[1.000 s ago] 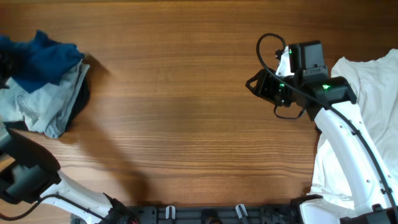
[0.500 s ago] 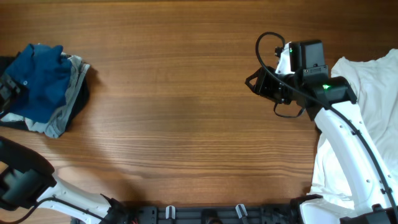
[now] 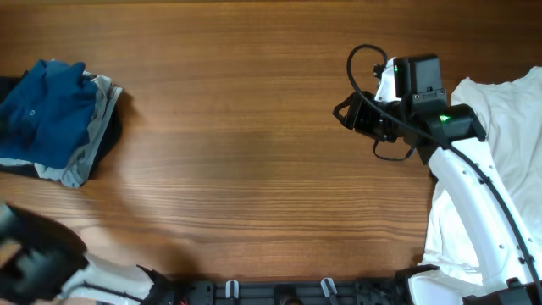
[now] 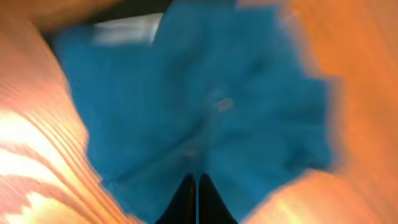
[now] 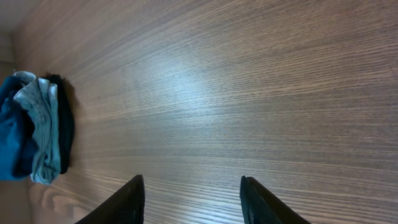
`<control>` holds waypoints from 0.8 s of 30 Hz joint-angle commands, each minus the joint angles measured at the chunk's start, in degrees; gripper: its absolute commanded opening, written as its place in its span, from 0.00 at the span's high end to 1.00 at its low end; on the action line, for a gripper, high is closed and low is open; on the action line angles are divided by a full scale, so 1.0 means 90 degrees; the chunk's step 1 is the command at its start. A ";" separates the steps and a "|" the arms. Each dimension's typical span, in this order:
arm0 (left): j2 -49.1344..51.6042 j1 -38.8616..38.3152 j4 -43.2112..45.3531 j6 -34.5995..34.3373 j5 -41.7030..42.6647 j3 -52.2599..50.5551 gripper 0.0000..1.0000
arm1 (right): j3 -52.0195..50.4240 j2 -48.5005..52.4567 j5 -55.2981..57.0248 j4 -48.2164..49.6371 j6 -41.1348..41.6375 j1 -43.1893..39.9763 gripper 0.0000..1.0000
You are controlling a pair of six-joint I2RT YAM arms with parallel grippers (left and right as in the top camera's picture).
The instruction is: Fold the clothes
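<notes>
Clothes lie heaped at the left edge of the table [image 3: 254,152]. The dark blue shirt [image 3: 47,110] is crumpled on top, over a pale denim garment [image 3: 85,157] and a black garment [image 3: 112,135]. The left arm [image 3: 38,263] shows as a blur at the lower left corner. Its wrist view is blurred too. There the left gripper [image 4: 196,186] has its fingers pressed together in the air above the blue cloth; no fabric is pinched. Bare wood spans the middle. Further right, the right gripper [image 3: 347,112] hovers over the table with jaws apart and nothing between them. White cloth [image 3: 508,110] lies at the right edge, partly under the right arm [image 3: 466,178].
</notes>
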 commanded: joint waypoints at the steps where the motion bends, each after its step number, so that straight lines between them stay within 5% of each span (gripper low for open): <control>1: 0.1030 -0.0005 0.0986 -0.0760 -0.0301 -0.1333 0.96 | 0.0041 0.0034 0.0104 -0.0039 -0.0034 0.0007 0.50; 5: 0.1639 -0.0017 0.1139 -0.0840 -0.0097 -0.1569 0.96 | 0.0041 0.0034 0.0107 -0.0102 -0.0034 0.0007 0.50; 10: 0.0211 -0.0083 0.1243 -0.0500 0.1644 -0.1154 0.79 | 0.0041 -0.0027 0.0163 -0.0056 -0.0410 0.0005 0.52; 14: -0.1576 -0.0525 0.0901 -0.0126 0.0741 -0.1154 0.56 | 0.0044 -0.0423 0.0627 0.0102 -0.0974 0.0007 0.51; 17: -0.2147 -0.0964 0.0148 0.0090 0.0359 -0.1154 0.51 | 0.0044 -0.0826 0.0597 0.0267 -0.1401 0.0007 0.50; 19: -0.2426 -0.1438 -0.0435 0.0886 0.1273 -0.1154 0.48 | 0.0068 -0.1226 0.0600 0.0367 -0.2251 0.0007 0.45; 23: -0.3509 -0.2987 -0.0765 0.1236 0.0918 -0.1154 0.40 | 0.0389 -0.2096 0.0602 0.0542 -0.2710 0.0007 0.35; 24: -0.3985 -0.3716 -0.0794 0.1231 0.0461 -0.1154 0.32 | 0.0505 -0.2497 0.0602 0.0617 -0.2705 0.0007 0.33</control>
